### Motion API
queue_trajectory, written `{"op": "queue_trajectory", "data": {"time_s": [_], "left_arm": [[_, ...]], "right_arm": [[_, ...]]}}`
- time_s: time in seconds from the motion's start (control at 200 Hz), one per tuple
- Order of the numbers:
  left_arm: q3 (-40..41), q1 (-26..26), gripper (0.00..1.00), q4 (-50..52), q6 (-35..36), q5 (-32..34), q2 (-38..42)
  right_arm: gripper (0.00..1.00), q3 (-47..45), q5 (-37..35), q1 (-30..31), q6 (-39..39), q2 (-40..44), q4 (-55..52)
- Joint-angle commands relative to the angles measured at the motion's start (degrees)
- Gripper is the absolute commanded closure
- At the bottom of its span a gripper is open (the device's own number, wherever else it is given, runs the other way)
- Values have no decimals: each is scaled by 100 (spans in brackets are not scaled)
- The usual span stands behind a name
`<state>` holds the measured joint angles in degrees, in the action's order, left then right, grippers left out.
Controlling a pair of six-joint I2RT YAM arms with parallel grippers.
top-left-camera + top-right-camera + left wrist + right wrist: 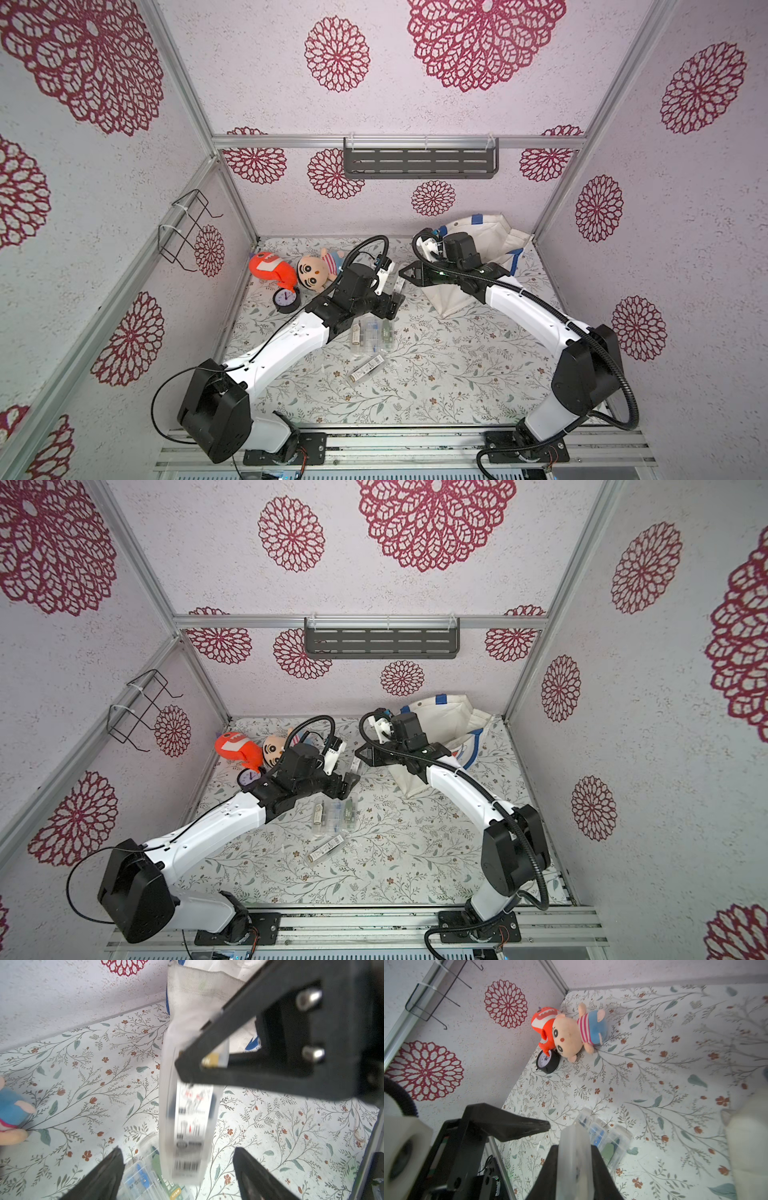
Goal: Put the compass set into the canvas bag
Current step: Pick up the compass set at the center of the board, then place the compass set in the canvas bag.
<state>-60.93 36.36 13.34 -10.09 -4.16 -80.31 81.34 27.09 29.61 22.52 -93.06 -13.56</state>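
Two plush toys are gathered in the far left corner of the flowered table [436, 374]: an orange fish plush [268, 266] is set against the wall and a big-headed doll [313, 272] just beside it; a small black clock [286, 298] is placed in front of them, close to the fish plush. Further right, the left gripper [395, 300] is held above the table with its fingers spread wide; nothing is clasped by it. Below it, a cluster of clear cases [370, 332] is laid flat on the table; a slim clear box [365, 370] is laid nearer the front edge. The compass set [400, 286], a clear labelled case, is hung in the air between the two grippers; it is pinched at one end by the right gripper [405, 272], whose fingers are pressed tight upon it, as is shown in the right wrist view. At the far right, the canvas bag [488, 241] is set in the rear corner and partly covered by the right arm; the compass set is found outside it, near its left edge.
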Motion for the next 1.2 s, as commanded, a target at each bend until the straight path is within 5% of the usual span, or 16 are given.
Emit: {"op": "queue_trajectory", "data": {"time_s": [0.0, 0.57, 1.196], "left_arm": [[213, -7, 14, 70, 61, 6, 281], [775, -7, 15, 194, -63, -166, 718], [714, -15, 15, 373, 85, -63, 536]], "right_arm": [[100, 329, -219, -352, -221, 463, -62], [100, 1066, -2202, -2292, -717, 798, -505], [100, 1677, -3517, -2354, -1183, -1389, -892]]}}
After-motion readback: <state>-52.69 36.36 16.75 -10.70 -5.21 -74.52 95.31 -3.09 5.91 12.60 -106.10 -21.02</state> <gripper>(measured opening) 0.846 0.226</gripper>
